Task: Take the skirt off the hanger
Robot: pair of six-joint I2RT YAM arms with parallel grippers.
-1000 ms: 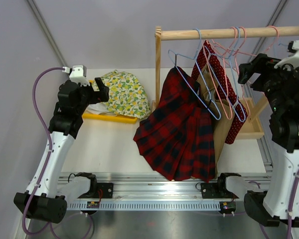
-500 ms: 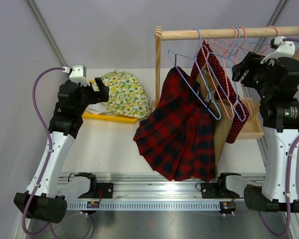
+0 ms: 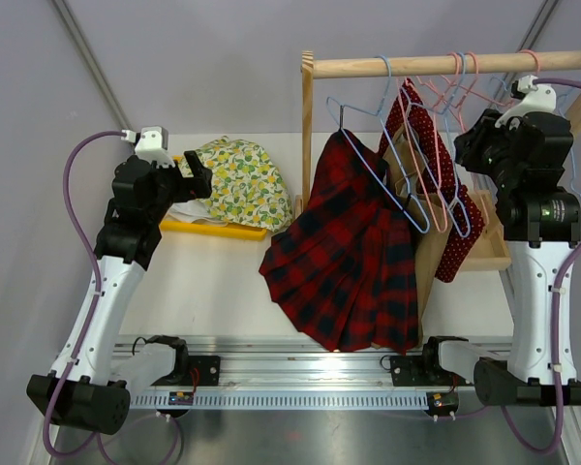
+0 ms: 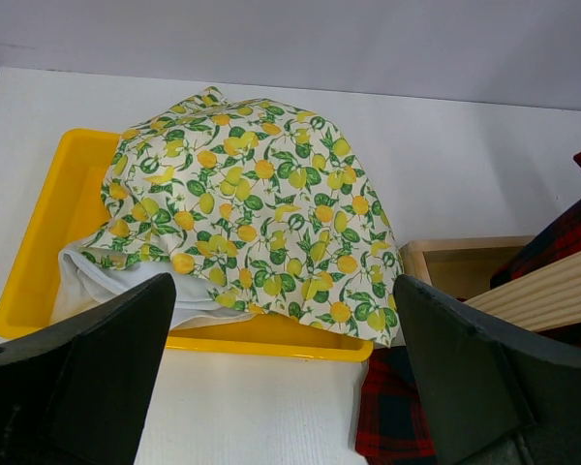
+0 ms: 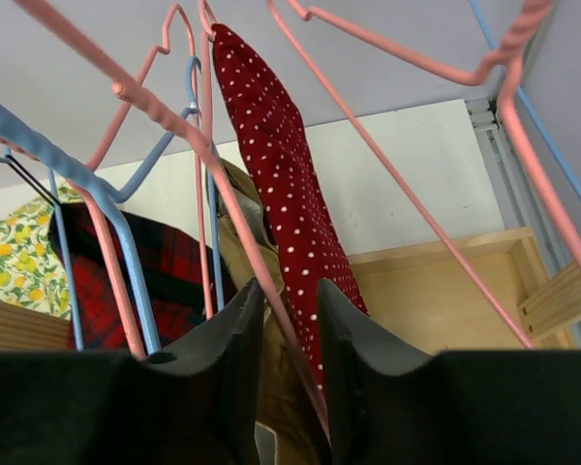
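The red-and-dark plaid skirt (image 3: pixel 344 262) hangs slanted from a pale-blue wire hanger (image 3: pixel 386 82) hooked on the wooden rail (image 3: pixel 445 64); its hem reaches the table's front edge. In the right wrist view a patch of the skirt (image 5: pixel 174 271) shows behind a blue wire (image 5: pixel 126 252). My right gripper (image 3: pixel 467 145) is up among the hangers to the skirt's right. Its jaws (image 5: pixel 289 300) are drawn close around a pink hanger wire (image 5: pixel 261 281) that runs slantwise between them. My left gripper (image 3: pixel 198 174) is open over the tray, far from the skirt.
A red white-dotted garment (image 5: pixel 281 184) and a tan one (image 3: pixel 428 252) hang beside the skirt among several pink and blue hangers. The lemon-print garment (image 4: pixel 252 213) lies in a yellow tray (image 4: pixel 39 242) at the back left. The rack's wooden post (image 3: pixel 307 136) and base (image 5: pixel 445 281) stand close by.
My right arm swung left into the hangers and its jaws narrowed around a pink wire. The hangers shifted slightly left and the dotted garment slightly right. The left arm stayed still.
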